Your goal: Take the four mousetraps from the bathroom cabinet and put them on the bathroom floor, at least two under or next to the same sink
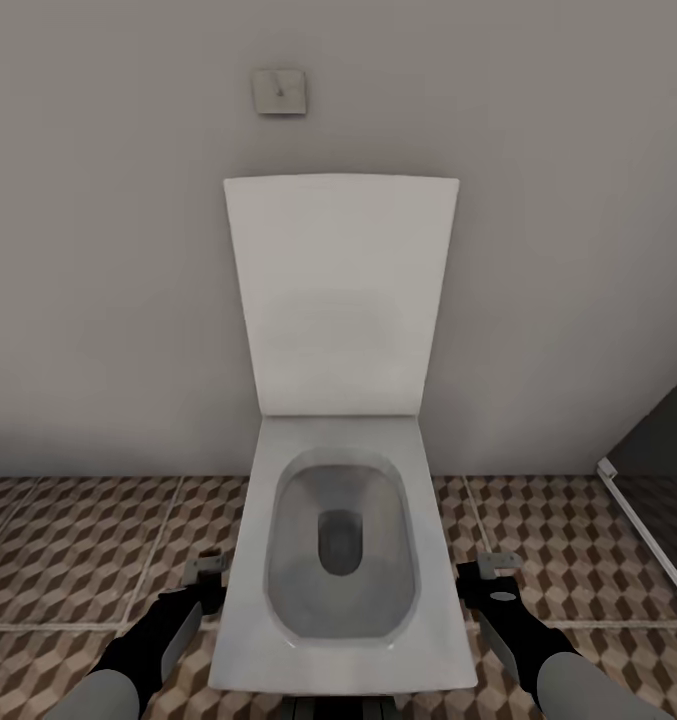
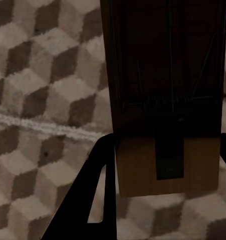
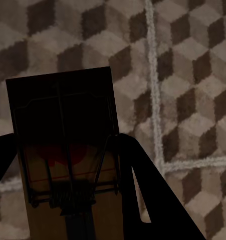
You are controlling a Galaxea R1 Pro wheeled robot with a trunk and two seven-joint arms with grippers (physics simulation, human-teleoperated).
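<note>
1. Mousetraps are seen in both wrist views: one small flat rectangular brown wooden mousetrap with dark metal wire parts is held in the left gripper, and a second wooden mousetrap with a red patch under its wire is held in the right gripper.
2. The left arm is extended forward and low beside the white rectangular ceramic toilet, with the left gripper placed at the bowl's left edge.
3. The right arm is mirrored on the other side, with the right gripper just beside the bowl's right edge.
4. Each pair of jaws is clamped on its trap, a dark finger being seen against one long edge of the board in the left wrist view and a dark finger likewise in the right wrist view.
5. Both boards are held flat above the brown, beige and cream cube-patterned tiled bathroom floor, with light grout lines visible beneath them.
6. The toilet's lid is raised against the plain grey wall, under a small square wall plate.
7. A dark glass panel with a white frame is seen at the right edge of the head view.
</note>
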